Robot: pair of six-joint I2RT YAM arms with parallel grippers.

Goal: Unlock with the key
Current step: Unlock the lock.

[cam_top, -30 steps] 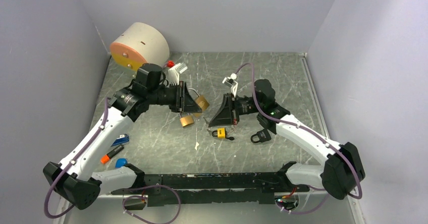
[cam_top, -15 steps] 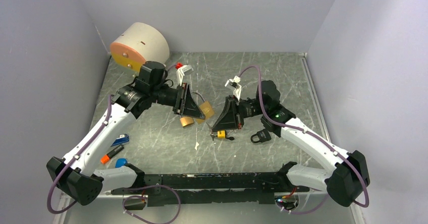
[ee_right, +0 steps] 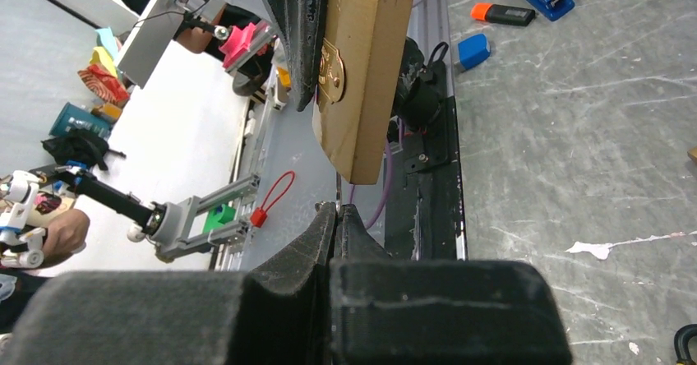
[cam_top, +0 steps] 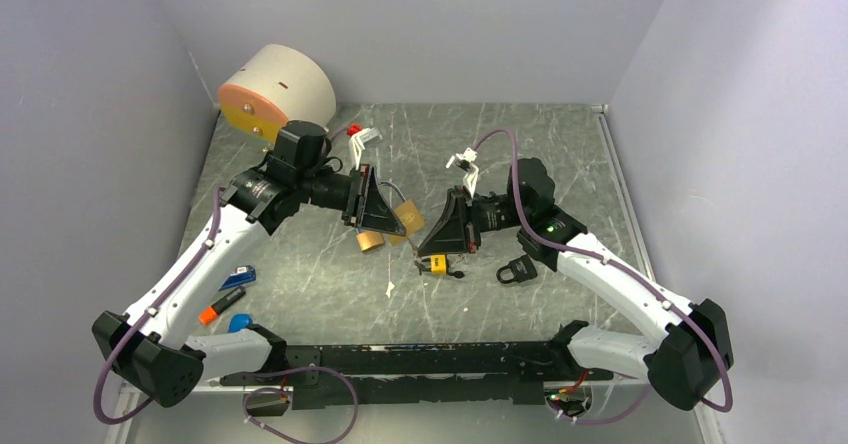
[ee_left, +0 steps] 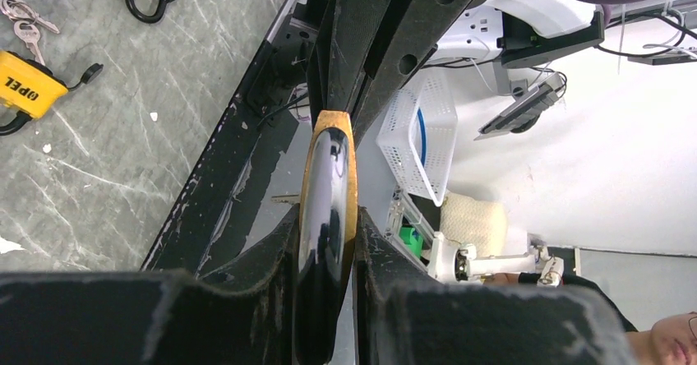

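**Brass lock held aloft, facing the closed right claw**

Right gripper (ee_right: 335, 210): jaws pressed together; a speck of metal shows at the tips, too small to call a key; cannot confirm one is held. Brass padlock (ee_right: 357, 77) lies straight ahead, upper centre of the right wrist frame; near the tips but apart; long axis runs up-frame, slightly tilted, lower end toward the tips; keyhole not visible. Left gripper (ee_left: 326, 217) clamps that padlock across its flat faces, clear of the table (cam_top: 560, 164).

Judgement: the right arm should close the gap, along the lock's long axis.

Outward, on the table: yellow padlock (cam_top: 434, 263) with a key bunch (ee_left: 20, 16) beside it; black padlock (cam_top: 517, 271); second brass padlock (cam_top: 371, 240).

Containers: teal bin, off-table, at the left of the right wrist frame; white basket (ee_left: 419, 135), off-table, right of centre in the left wrist frame; something blue shows inside.
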